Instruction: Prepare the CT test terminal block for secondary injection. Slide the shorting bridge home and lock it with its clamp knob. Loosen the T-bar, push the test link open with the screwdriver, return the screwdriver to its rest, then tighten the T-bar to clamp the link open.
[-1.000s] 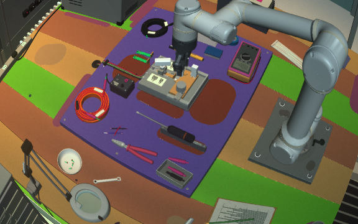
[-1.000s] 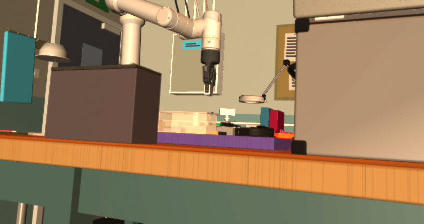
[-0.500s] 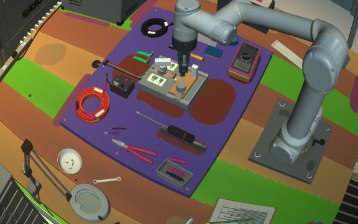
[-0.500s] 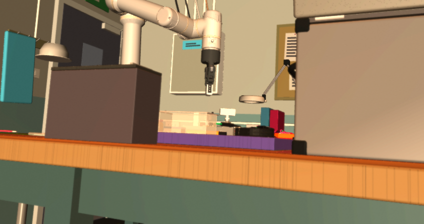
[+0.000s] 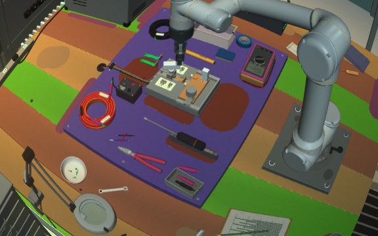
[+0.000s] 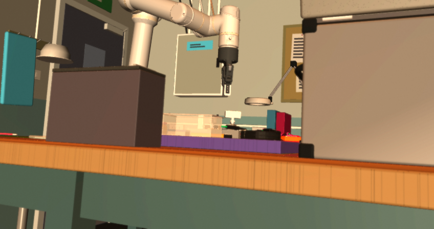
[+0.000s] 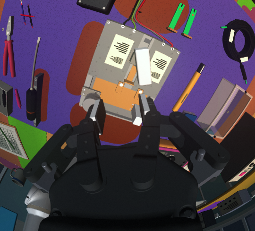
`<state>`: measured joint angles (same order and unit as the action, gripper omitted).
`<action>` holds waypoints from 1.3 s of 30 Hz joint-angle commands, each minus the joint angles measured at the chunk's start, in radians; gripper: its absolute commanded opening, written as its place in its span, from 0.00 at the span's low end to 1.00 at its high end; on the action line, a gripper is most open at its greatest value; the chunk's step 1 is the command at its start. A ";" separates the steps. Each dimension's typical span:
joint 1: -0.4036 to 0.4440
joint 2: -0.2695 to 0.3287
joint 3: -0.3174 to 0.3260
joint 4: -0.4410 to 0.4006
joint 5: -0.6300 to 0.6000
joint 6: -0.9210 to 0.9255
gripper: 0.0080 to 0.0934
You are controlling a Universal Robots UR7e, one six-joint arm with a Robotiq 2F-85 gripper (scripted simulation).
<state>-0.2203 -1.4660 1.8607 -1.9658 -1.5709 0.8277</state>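
Note:
The white T-bar (image 7: 143, 66) stands on the grey terminal block (image 5: 182, 88), beside the orange shorting bridge (image 7: 117, 92) that carries a round grey clamp knob (image 5: 191, 90). My gripper (image 7: 119, 109) hangs well above the block, over its T-bar end (image 5: 170, 64); it is partly open and holds nothing. In the second side camera the gripper (image 6: 227, 88) is a clear height above the T-bar (image 6: 233, 114). The screwdriver (image 5: 179, 137), black-handled with a long shaft, lies on its rest near the front of the purple mat.
Behind the block lie a yellow pen (image 5: 199, 56), a clear box (image 5: 214, 34), a multimeter (image 5: 258, 64) and a black cable coil (image 5: 159, 30). Left of it are a black box (image 5: 128, 89) and an orange cable coil (image 5: 97, 109). Pliers (image 5: 143, 158) and a tray (image 5: 184, 182) lie in front.

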 commanded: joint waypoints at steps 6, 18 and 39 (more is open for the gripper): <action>-0.018 0.076 -0.090 0.013 0.000 -0.019 0.47; -0.020 0.085 -0.095 0.009 0.000 -0.021 0.47; -0.020 0.127 -0.034 -0.094 0.000 -0.021 0.47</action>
<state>-0.2403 -1.3380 1.8276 -2.0602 -1.5708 0.8069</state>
